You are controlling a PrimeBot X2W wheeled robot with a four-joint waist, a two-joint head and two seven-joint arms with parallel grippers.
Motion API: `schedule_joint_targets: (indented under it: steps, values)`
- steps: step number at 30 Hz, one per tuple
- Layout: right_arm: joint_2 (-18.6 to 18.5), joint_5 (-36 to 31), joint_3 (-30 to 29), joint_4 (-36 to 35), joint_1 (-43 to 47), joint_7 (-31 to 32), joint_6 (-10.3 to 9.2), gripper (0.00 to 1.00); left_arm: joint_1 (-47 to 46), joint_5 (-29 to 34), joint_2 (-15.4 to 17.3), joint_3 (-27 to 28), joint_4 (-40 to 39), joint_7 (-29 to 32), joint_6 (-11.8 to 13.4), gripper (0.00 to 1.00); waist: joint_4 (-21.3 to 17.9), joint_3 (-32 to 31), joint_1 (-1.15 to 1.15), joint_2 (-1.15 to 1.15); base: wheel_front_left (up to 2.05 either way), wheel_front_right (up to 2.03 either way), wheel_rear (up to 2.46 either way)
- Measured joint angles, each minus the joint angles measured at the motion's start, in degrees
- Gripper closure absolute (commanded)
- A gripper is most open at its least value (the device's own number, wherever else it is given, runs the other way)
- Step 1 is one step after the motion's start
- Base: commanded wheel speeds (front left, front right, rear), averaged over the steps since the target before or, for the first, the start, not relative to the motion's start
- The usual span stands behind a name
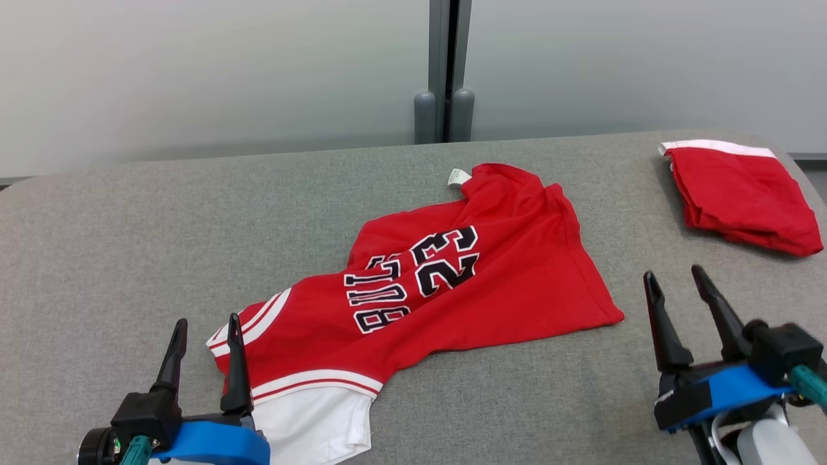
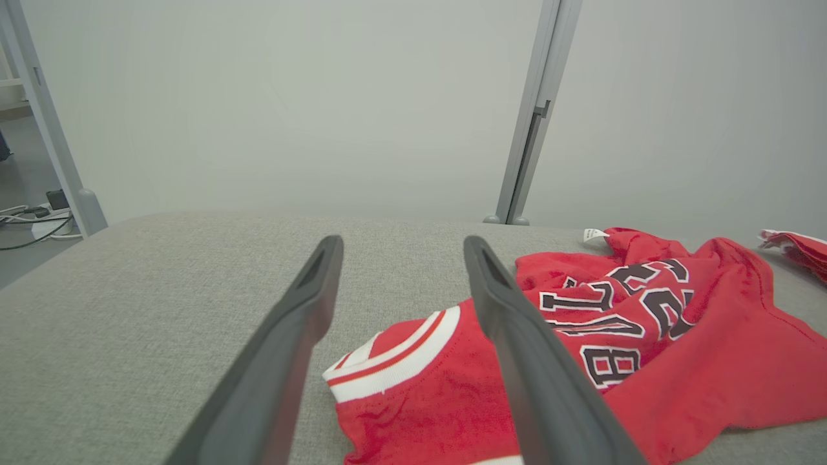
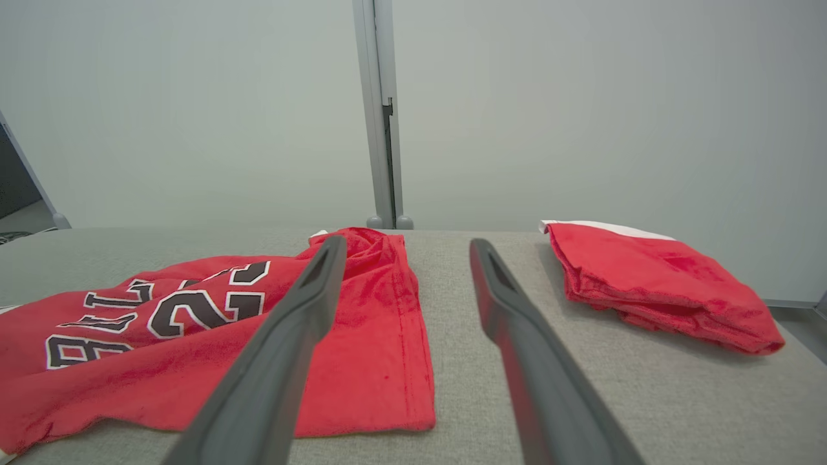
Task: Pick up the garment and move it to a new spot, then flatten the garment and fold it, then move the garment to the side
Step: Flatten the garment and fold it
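Observation:
The garment [image 1: 452,284] is a red jersey with black "BULLS 23" lettering and white trim, lying rumpled across the middle of the grey table; it also appears in the left wrist view [image 2: 646,349] and the right wrist view [image 3: 362,349]. My left gripper [image 1: 205,332] stands open at the lower left, its right finger over the jersey's striped white-trimmed edge, nothing between its fingers [image 2: 291,336]. Open too, my right gripper [image 1: 675,282] hovers just off the jersey's right corner, holding nothing. Its fingers [image 3: 517,323] frame bare table beside the jersey's hem.
A second red garment [image 1: 743,194] with a white band lies folded at the table's far right corner, also in the right wrist view [image 3: 652,284]. A grey post [image 1: 444,71] stands behind the grey table [image 1: 129,245]. Cables lie on the floor at the far left [image 2: 32,219].

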Motion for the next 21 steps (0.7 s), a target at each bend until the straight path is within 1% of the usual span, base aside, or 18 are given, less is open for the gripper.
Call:
schedule_joint_targets:
  steps: [6, 8, 14, 18, 21]
  values:
    - [3.41, -2.7, -2.55, -5.48, 6.54, 0.0, 0.0, 0.0, 1.02, 0.88, 0.01, 0.42, -0.19, 0.0, -0.16, 0.0, 0.01, -1.55, 0.0, 0.0, 0.0, 0.0, 0.0]
    - [4.34, -3.53, -3.03, -6.69, 8.45, 0.0, 0.0, 0.0, 1.7, 1.0, -0.01, 0.43, -0.59, 0.0, 0.13, 0.0, 0.05, -1.93, 0.0, 0.0, 0.0, 0.0, 0.0]
    - [6.03, -5.32, -4.24, -7.48, 11.62, 0.0, 0.0, 0.0, 3.12, 1.99, 0.01, 1.33, -1.15, 0.0, 0.23, 0.0, 0.3, -2.57, 0.0, 0.0, 0.0, 0.0, 0.0]
    - [6.66, -5.57, -4.86, -7.22, 11.84, 0.0, 0.0, 0.0, 3.31, 2.1, 0.0, 1.34, -1.44, 0.0, 0.18, 0.0, 0.78, -2.54, 0.01, 0.0, 0.0, 0.0, 0.0]
    - [6.95, -5.79, -5.24, -7.09, 11.85, 0.0, 0.0, 0.0, 3.57, 2.18, -0.01, 1.09, -1.59, 0.0, 0.59, 0.0, 1.12, -2.43, 0.0, 0.0, 0.0, 0.0, 0.0]
